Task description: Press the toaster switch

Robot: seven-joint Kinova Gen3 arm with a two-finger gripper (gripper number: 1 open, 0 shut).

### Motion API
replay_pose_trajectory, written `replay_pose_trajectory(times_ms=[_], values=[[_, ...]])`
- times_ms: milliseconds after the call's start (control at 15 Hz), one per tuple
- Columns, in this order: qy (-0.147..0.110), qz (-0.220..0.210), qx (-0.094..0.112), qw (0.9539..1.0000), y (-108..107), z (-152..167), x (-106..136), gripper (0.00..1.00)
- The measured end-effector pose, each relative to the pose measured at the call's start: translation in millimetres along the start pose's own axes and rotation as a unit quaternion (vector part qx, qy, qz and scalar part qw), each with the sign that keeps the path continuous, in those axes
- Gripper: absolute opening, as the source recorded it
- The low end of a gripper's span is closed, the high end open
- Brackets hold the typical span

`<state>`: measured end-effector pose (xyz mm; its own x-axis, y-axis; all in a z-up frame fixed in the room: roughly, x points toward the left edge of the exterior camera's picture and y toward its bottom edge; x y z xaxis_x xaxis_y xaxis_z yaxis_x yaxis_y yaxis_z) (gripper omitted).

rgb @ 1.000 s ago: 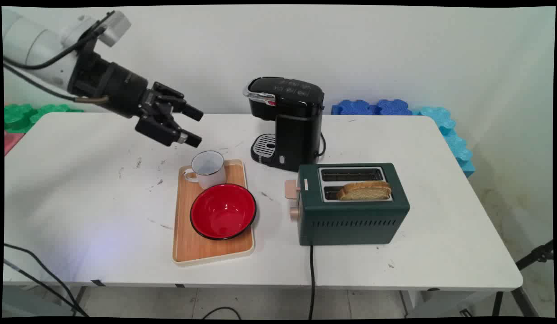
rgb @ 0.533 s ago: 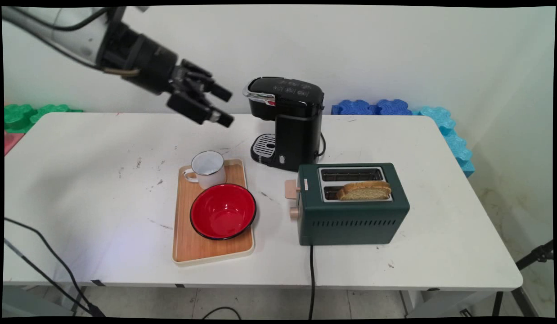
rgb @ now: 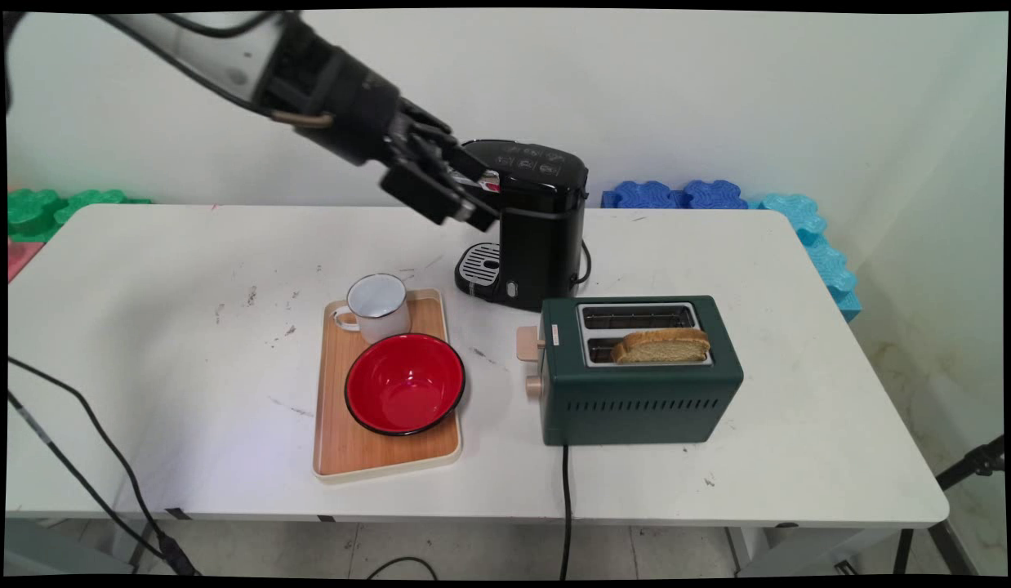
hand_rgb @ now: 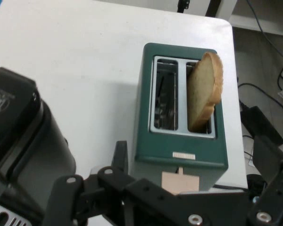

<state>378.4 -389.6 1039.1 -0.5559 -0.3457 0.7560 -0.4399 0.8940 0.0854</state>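
Observation:
My gripper (rgb: 484, 197) hangs open in the air, right against the upper front left of the black coffee maker (rgb: 542, 214) and in front of its silver lid handle. It holds nothing. The hand view looks down past the open fingers (hand_rgb: 120, 155) at a dark green toaster (hand_rgb: 184, 108). A slice of toast (hand_rgb: 203, 92) stands up out of one slot, and the other slot is bare. The coffee maker (hand_rgb: 19, 155) fills that view's lower left. On the table the toaster (rgb: 636, 376) stands right of and nearer than the coffee maker, with the toast (rgb: 661, 347) in its near slot.
A wooden tray (rgb: 340, 453) lies left of the toaster, with a white enamel mug (rgb: 377, 306) at its far end and a red bowl (rgb: 405, 382) in its middle. The toaster's black cord (rgb: 566, 506) runs off the near edge. Blue foam blocks (rgb: 718, 196) line the back right.
The gripper has swung up and to the right, from just above the mug to the front of the coffee maker. It stayed open. Nothing on the table moved.

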Motion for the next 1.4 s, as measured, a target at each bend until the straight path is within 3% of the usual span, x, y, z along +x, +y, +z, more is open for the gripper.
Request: replay_pose_trajectory(times_ms=[200,533,600,1400], values=[[-0.013,0.005,-0.005,0.9999,2,27,9,1.0],[-0.035,0.02,-0.009,0.9991,1,54,2,1.0],[-0.04,0.024,-0.008,0.9989,1,59,0,0.0],[-0.097,0.033,0.001,0.9947,4,96,-16,0.0]])
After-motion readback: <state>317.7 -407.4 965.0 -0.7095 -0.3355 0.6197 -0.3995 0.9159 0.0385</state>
